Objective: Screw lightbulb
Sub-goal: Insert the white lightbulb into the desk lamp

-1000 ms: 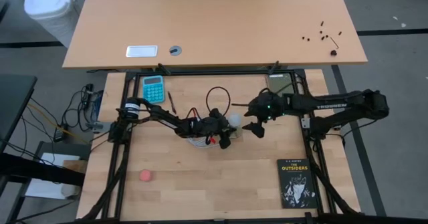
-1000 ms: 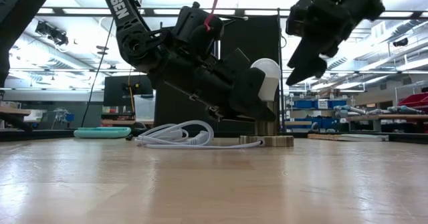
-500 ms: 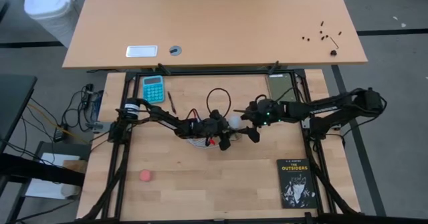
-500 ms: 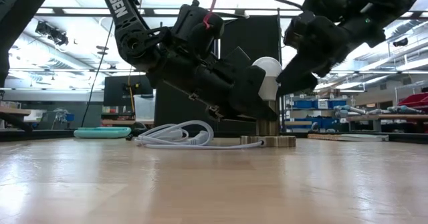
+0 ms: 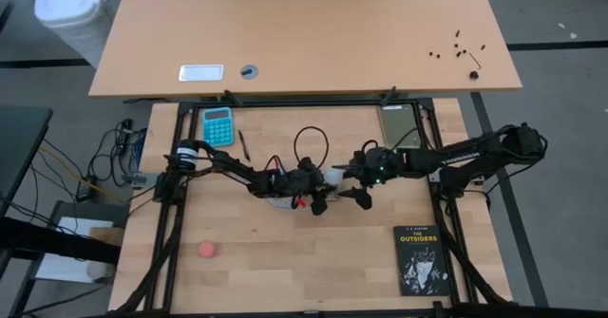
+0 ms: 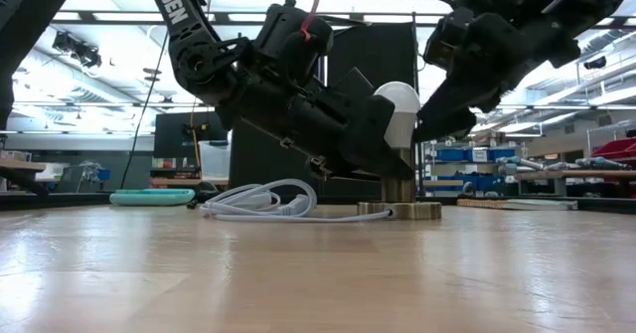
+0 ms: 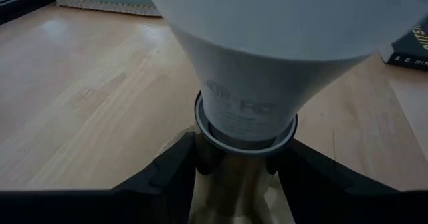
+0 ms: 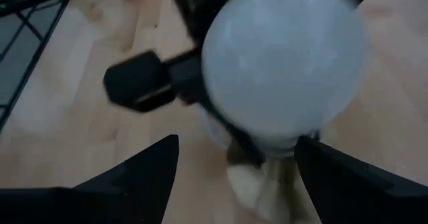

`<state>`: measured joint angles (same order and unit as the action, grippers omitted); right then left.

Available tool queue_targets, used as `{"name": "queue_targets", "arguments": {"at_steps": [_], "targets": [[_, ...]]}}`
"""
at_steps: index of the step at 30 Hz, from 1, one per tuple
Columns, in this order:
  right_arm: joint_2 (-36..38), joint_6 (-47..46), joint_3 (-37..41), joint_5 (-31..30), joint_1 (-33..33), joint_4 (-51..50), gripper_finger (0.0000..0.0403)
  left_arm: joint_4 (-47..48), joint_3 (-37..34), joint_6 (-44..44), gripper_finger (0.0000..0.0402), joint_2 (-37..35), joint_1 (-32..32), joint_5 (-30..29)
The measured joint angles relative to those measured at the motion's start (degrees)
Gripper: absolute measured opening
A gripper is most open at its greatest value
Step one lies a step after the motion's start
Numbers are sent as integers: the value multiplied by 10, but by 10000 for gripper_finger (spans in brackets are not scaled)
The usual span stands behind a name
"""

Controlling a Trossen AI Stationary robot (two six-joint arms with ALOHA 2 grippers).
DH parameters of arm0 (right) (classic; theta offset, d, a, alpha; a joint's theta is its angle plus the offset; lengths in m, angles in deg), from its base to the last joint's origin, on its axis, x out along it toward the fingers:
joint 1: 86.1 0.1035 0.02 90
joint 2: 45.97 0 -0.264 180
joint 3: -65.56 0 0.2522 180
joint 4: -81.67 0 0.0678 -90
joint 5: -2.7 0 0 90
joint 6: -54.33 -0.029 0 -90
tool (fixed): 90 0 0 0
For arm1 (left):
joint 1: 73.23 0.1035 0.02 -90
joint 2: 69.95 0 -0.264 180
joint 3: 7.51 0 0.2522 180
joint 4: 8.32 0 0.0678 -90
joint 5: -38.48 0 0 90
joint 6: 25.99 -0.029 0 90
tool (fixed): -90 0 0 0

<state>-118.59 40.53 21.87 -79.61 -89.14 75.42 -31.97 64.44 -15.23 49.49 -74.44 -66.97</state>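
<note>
The white frosted lightbulb (image 6: 397, 107) stands upright with its base in a brass socket (image 6: 399, 189) on a round disc (image 6: 397, 211) at the table's middle. It also shows in the high view (image 5: 332, 174). My left gripper (image 5: 315, 190) is shut on the socket below the bulb. My right gripper (image 5: 349, 179) is open. Its fingers (image 8: 144, 174) stand on either side of the bulb's globe (image 8: 284, 70), coming from the table's right, apart from it. My left gripper pinches the brass socket (image 7: 231, 184) between its two fingers (image 7: 170, 174), just under the bulb's neck (image 7: 244, 110). The fingers come slanting down from the table's left. The socket stands upright on its disc on the table.
The socket's white cord (image 6: 263, 202) lies coiled to the left of the disc. A teal calculator (image 5: 218, 125) and a pen (image 5: 243, 145) lie at the far left, a green spiral notebook at the far right, a black book (image 5: 421, 259) near right, and a red ball (image 5: 207, 250) near left.
My right gripper has gone toward the table's left and down toward the bulb, staying open. Its fingers now stand around the bulb's globe. The bulb, the socket and my left gripper have kept still.
</note>
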Motion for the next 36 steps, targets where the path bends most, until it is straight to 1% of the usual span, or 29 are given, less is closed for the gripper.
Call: {"name": "queue_targets", "arguments": {"at_steps": [8,9,10,13,15,20,24,30,32,34,35,36], "targets": [[20,-32,0,67,40,-47,307,0,0,1,193,0,1,-4],[25,-32,0,62,47,-55,307,0,0,1,193,0,1,-4],[29,-38,0,44,52,-66,307,0,0,1,193,0,1,-4],[34,-53,0,-46,54,-86,307,0,0,2,193,0,1,-4],[34,-50,0,-77,51,-72,307,0,0,2,193,0,1,-4],[33,-32,0,-92,32,-20,307,-1,0,3,193,0,0,-4],[33,-30,0,-90,24,-15,307,-2,0,3,193,0,0,-5],[32,-16,0,-41,27,-13,307,-2,0,4,193,0,0,-5],[33,-17,0,-9,34,-10,307,-3,0,4,193,0,0,-5],[35,-20,0,42,42,-5,307,-3,0,4,193,0,0,-5],[37,-20,0,58,46,-2,307,-3,0,4,193,0,0,-5],[38,-22,0,59,50,-6,307,-3,0,4,193,0,0,-5]]}}
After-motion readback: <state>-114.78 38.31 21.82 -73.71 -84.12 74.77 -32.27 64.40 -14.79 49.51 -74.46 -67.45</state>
